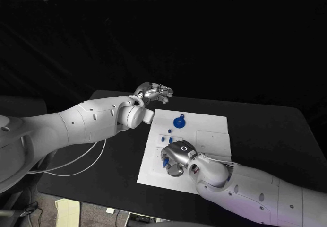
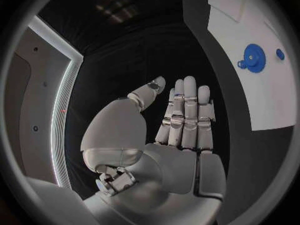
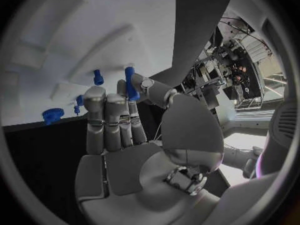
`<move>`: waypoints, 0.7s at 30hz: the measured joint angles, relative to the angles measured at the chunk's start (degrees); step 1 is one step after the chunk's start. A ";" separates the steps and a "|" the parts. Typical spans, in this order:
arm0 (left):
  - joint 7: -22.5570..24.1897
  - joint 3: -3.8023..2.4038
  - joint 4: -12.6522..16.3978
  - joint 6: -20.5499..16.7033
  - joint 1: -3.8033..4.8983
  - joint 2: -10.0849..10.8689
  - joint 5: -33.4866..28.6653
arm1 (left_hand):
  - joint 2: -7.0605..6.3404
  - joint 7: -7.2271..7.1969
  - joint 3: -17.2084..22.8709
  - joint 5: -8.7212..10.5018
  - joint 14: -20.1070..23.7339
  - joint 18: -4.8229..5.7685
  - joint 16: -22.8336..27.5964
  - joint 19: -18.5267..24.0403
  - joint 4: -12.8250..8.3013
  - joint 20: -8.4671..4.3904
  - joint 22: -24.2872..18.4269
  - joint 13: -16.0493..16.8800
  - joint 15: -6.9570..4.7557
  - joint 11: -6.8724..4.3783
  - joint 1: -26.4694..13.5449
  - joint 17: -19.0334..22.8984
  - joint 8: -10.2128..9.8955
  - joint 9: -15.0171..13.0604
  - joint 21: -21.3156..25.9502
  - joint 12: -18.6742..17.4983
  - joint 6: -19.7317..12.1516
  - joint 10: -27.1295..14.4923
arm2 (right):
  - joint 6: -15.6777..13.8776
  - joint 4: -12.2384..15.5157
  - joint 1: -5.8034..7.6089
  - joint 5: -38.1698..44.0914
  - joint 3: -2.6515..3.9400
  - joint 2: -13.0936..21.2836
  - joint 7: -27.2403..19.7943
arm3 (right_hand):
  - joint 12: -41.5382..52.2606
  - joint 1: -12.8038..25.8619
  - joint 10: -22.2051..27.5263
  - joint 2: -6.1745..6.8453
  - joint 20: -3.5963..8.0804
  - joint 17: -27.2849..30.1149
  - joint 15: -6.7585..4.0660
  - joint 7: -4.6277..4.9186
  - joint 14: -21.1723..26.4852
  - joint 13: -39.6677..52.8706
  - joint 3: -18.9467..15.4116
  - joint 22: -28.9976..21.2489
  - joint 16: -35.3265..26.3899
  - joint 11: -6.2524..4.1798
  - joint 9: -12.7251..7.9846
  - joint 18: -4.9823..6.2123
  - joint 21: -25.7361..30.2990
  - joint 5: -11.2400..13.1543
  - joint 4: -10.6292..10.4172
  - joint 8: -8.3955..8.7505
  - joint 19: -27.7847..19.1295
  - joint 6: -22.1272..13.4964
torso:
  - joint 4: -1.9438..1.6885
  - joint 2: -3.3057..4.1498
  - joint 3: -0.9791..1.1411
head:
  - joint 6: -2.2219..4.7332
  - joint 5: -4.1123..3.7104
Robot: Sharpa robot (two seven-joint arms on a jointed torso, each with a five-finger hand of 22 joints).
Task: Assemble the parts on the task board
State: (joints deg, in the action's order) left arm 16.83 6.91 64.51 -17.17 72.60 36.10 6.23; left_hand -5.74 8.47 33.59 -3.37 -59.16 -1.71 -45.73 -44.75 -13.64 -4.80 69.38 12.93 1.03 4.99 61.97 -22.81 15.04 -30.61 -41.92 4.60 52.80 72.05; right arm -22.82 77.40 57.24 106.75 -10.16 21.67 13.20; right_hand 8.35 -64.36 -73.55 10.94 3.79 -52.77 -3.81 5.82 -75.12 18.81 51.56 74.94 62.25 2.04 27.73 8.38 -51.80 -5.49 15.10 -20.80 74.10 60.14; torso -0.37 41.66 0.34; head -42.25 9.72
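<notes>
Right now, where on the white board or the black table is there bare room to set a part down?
The white task board is bare along its right side, right of the blue gear, and the black table beyond that edge is bare too. It is crowded mid-board: small blue pegs lie beside the right hand, which pinches a blue part. The left hand hovers just past the board's far-left corner.
</notes>
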 measured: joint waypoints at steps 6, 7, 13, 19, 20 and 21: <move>0.00 -0.01 0.00 0.01 0.00 0.00 0.00 | 0.00 0.00 0.00 0.00 0.00 0.00 0.22 0.00 0.00 0.00 0.05 0.00 0.00 0.00 0.00 -0.04 0.00 0.00 0.00 0.00 0.00 0.00 | 0.47 -0.30 0.00 0.03 0.00 -0.28 0.01 | 0.00 0.00 0.00 0.00 -0.01 0.00 0.00 0.00 0.00 0.00 0.00 0.00 0.00 0.00 -0.08 0.00 0.00 0.00 0.00 0.00 0.00 -0.01 | -0.01 0.00 0.01 | -0.15 0.09; 0.00 -0.02 0.00 0.01 0.00 0.00 0.00 | 0.00 0.00 0.00 0.00 0.00 0.00 0.22 0.00 0.00 0.00 0.05 0.00 0.00 0.00 0.00 -0.06 0.00 0.00 0.00 0.00 0.00 0.00 | 0.64 -0.34 0.00 0.04 0.00 -0.30 0.01 | 0.00 0.00 0.00 0.00 -0.01 0.00 0.00 0.00 0.00 0.00 0.00 0.00 0.00 0.00 -0.08 0.00 0.00 0.00 0.00 0.00 0.00 -0.01 | -0.01 0.00 0.02 | -0.16 0.09; 0.00 -0.02 0.00 0.02 0.00 -0.01 0.00 | 0.00 0.00 0.00 0.00 0.00 0.00 0.22 0.00 0.00 0.00 0.04 0.00 0.00 0.00 0.00 -0.06 0.00 0.00 0.00 0.00 0.00 0.00 | 1.43 -0.51 0.00 0.10 -0.01 -0.30 0.03 | -0.01 0.01 0.00 0.01 -0.02 0.00 0.00 0.00 0.00 0.06 0.00 -0.01 0.00 0.00 -0.07 0.00 0.00 0.00 0.00 0.01 0.00 -0.02 | -0.01 0.01 0.02 | -0.32 0.14; 0.00 0.00 0.01 0.03 0.00 0.01 0.00 | 0.00 0.00 0.00 0.00 0.00 0.00 0.22 0.00 0.00 0.00 0.09 0.00 0.00 0.00 0.00 -0.11 0.00 0.05 0.00 0.00 0.00 0.00 | 2.23 -0.83 0.00 0.28 -0.01 -0.46 0.07 | -0.01 0.01 0.00 0.01 -0.02 0.00 0.00 0.00 0.00 0.06 -0.01 -0.01 0.00 0.00 -0.01 0.00 0.00 0.00 0.01 0.03 0.00 -0.03 | -0.01 0.01 0.02 | -0.47 0.24; 0.00 0.00 0.01 0.03 0.00 0.01 0.00 | 0.00 0.00 0.00 0.00 0.00 0.00 0.22 0.00 0.00 0.00 0.09 0.00 0.00 0.00 0.00 -0.11 0.00 0.05 0.00 0.00 0.00 0.00 | 2.35 -0.92 0.00 0.32 -0.01 -0.50 0.08 | -0.01 0.01 0.00 0.01 -0.03 0.00 0.00 -0.08 0.00 0.06 -0.01 -0.01 0.00 0.00 0.00 0.00 0.00 0.00 0.01 0.03 0.00 -0.12 | -0.01 0.01 0.02 | -0.47 0.24; 0.00 0.00 0.02 0.03 0.00 0.01 0.00 | 0.00 0.00 0.00 0.00 0.00 0.00 0.22 0.00 0.00 0.00 0.09 0.00 0.00 0.00 0.00 -0.11 0.00 0.05 0.00 0.00 0.00 0.00 | 2.41 -1.00 0.00 0.37 -0.01 -0.54 0.09 | -0.01 0.01 0.00 0.01 -0.03 0.00 0.00 -0.08 0.00 0.06 -0.01 -0.01 0.00 0.00 0.01 0.00 0.00 0.00 0.01 0.03 0.00 -0.12 | -0.01 0.01 0.02 | -0.47 0.24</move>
State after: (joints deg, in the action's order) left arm 16.83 6.91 64.53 -17.14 72.60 36.12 6.23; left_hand -5.74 8.47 33.59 -3.37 -59.16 -1.71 -45.51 -44.75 -13.64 -4.80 69.48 12.93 1.03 4.99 61.97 -22.92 15.04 -30.56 -41.92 4.60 52.80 72.05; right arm -20.40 76.40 57.24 107.12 -10.17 21.13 13.29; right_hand 8.34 -64.35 -73.55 10.95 3.77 -52.77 -3.81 5.74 -75.12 18.87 51.55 74.93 62.25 2.04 27.74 8.38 -51.80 -5.49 15.11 -20.77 74.11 60.02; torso -0.38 41.67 0.36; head -42.73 9.95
